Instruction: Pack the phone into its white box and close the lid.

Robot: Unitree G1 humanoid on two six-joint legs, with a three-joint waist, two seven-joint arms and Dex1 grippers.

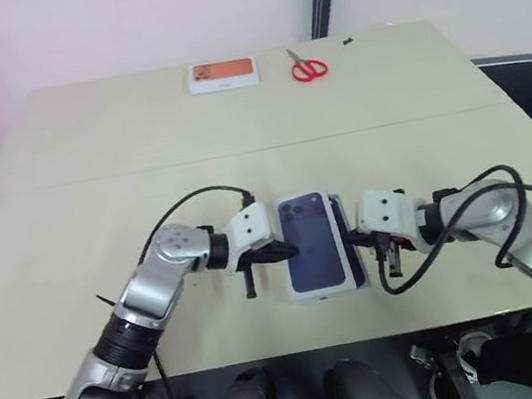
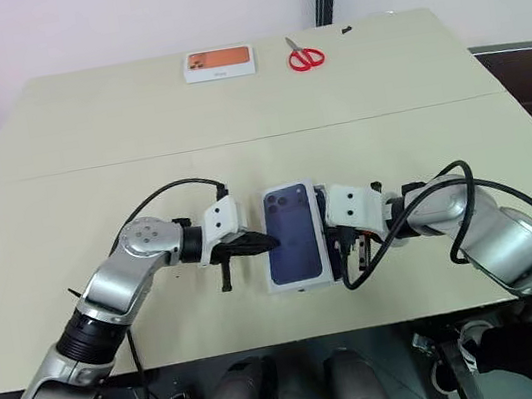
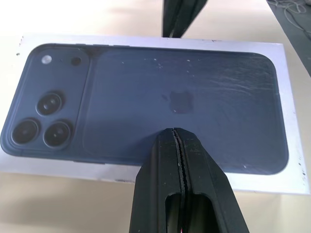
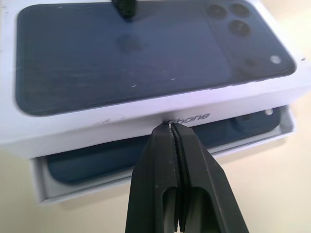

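Pale beige tabletop [image 1: 92,187] stood before a white wall, with red scissors [image 1: 308,69] and a white box with an orange picture [image 1: 222,75] at its far edge. I saw the white lid with the printed phone [image 4: 146,63] sitting askew over the shallow white box [image 4: 73,191], the dark navy phone [image 4: 97,162] inside. Left gripper [image 3: 176,133] and right gripper [image 4: 170,127], both fully closed and holding nothing, pressed it from opposite sides; uneven pushing could jam the lid or slide the box.

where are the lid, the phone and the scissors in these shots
lid [image 3: 184,87], left wrist view, middle of its printed top
phone [image 4: 92,162], right wrist view, blue edge showing under the raised lid
scissors [image 1: 308,69], left eye view, red handles
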